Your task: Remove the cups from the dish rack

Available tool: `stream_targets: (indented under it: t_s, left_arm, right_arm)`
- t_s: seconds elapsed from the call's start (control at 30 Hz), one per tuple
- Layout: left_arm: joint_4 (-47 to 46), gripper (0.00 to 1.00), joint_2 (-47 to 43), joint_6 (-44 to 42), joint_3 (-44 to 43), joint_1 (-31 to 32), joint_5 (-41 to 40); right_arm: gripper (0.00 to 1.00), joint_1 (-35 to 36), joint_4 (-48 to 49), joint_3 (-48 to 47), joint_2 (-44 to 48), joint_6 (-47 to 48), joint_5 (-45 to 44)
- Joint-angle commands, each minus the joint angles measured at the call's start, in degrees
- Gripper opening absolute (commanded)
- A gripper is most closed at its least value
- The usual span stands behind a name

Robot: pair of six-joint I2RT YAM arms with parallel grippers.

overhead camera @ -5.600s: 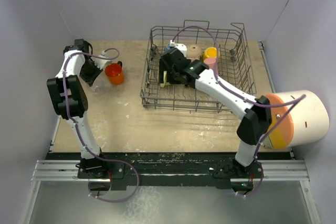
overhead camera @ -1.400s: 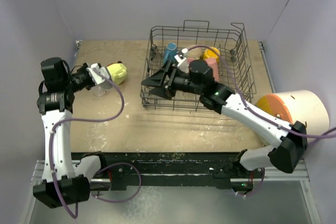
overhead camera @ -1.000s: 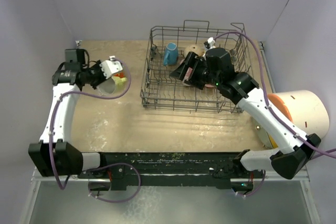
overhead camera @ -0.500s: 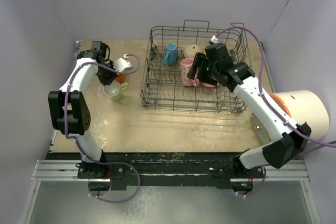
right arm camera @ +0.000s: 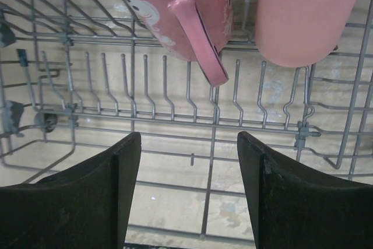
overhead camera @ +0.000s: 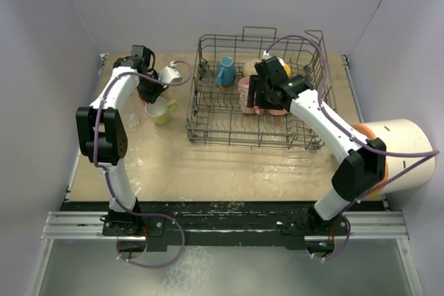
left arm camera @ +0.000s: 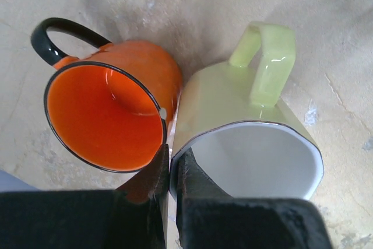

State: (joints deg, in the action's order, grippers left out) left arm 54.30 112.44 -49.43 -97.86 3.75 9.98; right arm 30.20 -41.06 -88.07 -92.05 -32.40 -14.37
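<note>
The grey wire dish rack (overhead camera: 208, 121) stands at the back middle. In it are a blue mug (overhead camera: 225, 71), a beige cup (overhead camera: 251, 66), a yellow cup (overhead camera: 285, 69), a pink mug (overhead camera: 245, 95) and a pink tumbler (overhead camera: 279, 107). My right gripper (overhead camera: 258, 98) hovers open over the rack floor; its view shows the pink mug (right arm camera: 175, 4) and the pink tumbler (right arm camera: 306, 16) just ahead of the gripper (right arm camera: 189, 144). My left gripper (overhead camera: 151, 95) is shut on the rim of the pale yellow-green mug (left arm camera: 250, 138), which stands upright against the orange mug (left arm camera: 111, 115).
A clear glass (overhead camera: 132, 120) stands on the table left of the yellow-green mug (overhead camera: 161, 111). A big white cylinder with an orange end (overhead camera: 399, 154) lies at the right edge. Grey walls close in the table on three sides.
The yellow-green mug sits a little farther back and right, beside the orange mug, with my left gripper now over it. My right gripper has shifted right, above the pink mug.
</note>
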Motion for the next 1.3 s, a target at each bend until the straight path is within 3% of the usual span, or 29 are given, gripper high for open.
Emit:
stream_targets:
  t_s: [0.0, 0.1, 0.4, 0.6, 0.7, 0.83, 0.93, 1.07, 1.27]
  left_arm:
    - [-6.8, 0.1, 2.0, 2.4, -3.1, 0.4, 0.5]
    - [-8.0, 0.26, 2.1, 2.2, -3.1, 0.5, 0.1]
    - [-11.4, 0.33, 4.3, 2.9, -5.0, 0.5, -1.2]
    - [-12.0, 0.51, 2.3, 3.2, -5.7, 0.5, 1.0]
    - [-11.4, 0.7, -1.1, 2.7, -4.7, 0.4, 2.5]
    - [-10.4, 0.8, -6.5, 2.2, -3.7, 0.3, 4.3]
    - [-7.4, 0.91, -10.0, 2.2, -4.4, 0.3, 6.1]
    - [-2.4, 0.93, -14.3, 2.6, -5.5, 0.3, 7.9]
    - [1.5, 0.93, -21.3, 2.7, -3.4, 0.3, 11.2]
  right_arm:
    - [0.69, -0.5, 0.9, -2.3, -2.2, 5.1, -3.0]
    - [0.68, -1.0, 1.8, -3.6, -5.0, 6.8, -2.3]
    - [0.66, -1.7, 1.7, -7.3, -9.8, 8.0, -1.7]
    - [0.64, -2.1, 2.2, -7.4, -11.6, 9.4, -2.8]
    - [0.64, -2.2, 2.5, -8.1, -12.7, 10.1, -2.5]
    - [0.6, -2.2, 3.1, -8.6, -14.8, 10.7, -1.7]
    - [0.54, -2.2, 3.2, -9.5, -16.9, 11.3, -1.9]
    - [0.4, -2.2, 2.6, -11.1, -18.9, 11.6, -2.5]
    - [0.0, -2.1, 2.3, -13.5, -16.7, 11.5, -6.3]
